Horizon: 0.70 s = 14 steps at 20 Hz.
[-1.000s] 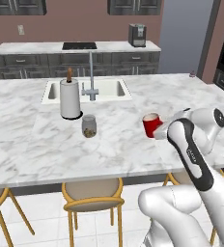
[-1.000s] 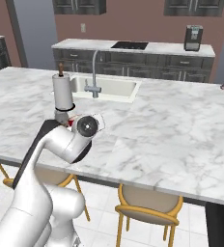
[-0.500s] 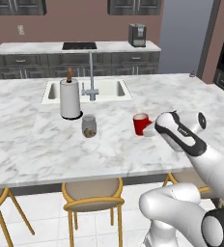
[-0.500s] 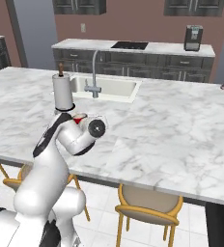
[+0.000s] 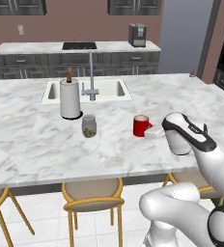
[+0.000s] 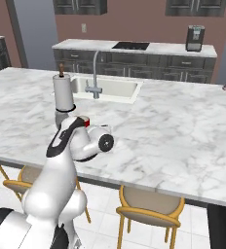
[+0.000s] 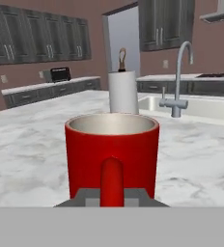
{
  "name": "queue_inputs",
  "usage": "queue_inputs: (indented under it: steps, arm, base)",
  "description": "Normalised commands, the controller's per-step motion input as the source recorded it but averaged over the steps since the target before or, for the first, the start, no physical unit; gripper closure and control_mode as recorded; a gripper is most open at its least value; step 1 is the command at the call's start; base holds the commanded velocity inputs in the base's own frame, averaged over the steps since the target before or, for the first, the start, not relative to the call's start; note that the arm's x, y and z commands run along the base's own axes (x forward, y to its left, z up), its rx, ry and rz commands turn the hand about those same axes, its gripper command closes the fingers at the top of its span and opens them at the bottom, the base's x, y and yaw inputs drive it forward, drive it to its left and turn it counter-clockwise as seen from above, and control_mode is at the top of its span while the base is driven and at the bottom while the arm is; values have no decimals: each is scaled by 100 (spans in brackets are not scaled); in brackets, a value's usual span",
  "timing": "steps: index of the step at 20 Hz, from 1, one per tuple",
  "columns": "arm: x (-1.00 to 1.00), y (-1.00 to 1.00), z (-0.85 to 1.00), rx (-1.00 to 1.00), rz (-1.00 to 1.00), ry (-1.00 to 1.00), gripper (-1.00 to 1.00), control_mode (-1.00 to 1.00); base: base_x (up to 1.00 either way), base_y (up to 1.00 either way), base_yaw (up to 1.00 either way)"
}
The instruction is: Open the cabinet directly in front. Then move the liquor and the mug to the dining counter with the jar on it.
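The red mug (image 5: 142, 126) stands upright on the white marble dining counter (image 5: 36, 144), a little right of the glass jar (image 5: 89, 126). My gripper (image 5: 154, 133) reaches in from the mug's right side and is shut on the mug. In the hand view the mug (image 7: 112, 154) is close up, its handle caught between the gripper's (image 7: 112, 195) two dark fingertips (image 7: 87, 196). A sliver of the red mug (image 6: 85, 118) peeks past my arm in the right base view. The liquor is out of view. Dark grey wall cabinets (image 7: 46, 41) hang far off; I cannot tell which is the task's cabinet.
A white paper towel roll (image 5: 70, 99) stands behind the jar, beside the inset sink (image 5: 109, 89) and faucet (image 5: 91, 79). Yellow-legged stools (image 5: 92, 195) sit under the counter's near edge. Against the back wall is a counter with a cooktop (image 5: 79, 46) and coffee machine (image 5: 137, 34).
My arm has shifted a little, still reaching low over the counter. The mug has shifted a little left, toward the jar, still in the gripper.
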Motion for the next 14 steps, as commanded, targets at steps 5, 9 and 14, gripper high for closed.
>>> queue_inputs:
  steps: [5, 9, 14]
  arm:
    - [39, 21, 0, -1, -2, 4, 100, -100]
    - [69, 42, -11, -3, -3, 14, 100, -100]
    - [65, 42, -23, -4, 0, 12, 100, -100]
  base:
    - [0, 0, 0]
    - [0, 0, 0]
    - [0, 0, 0]
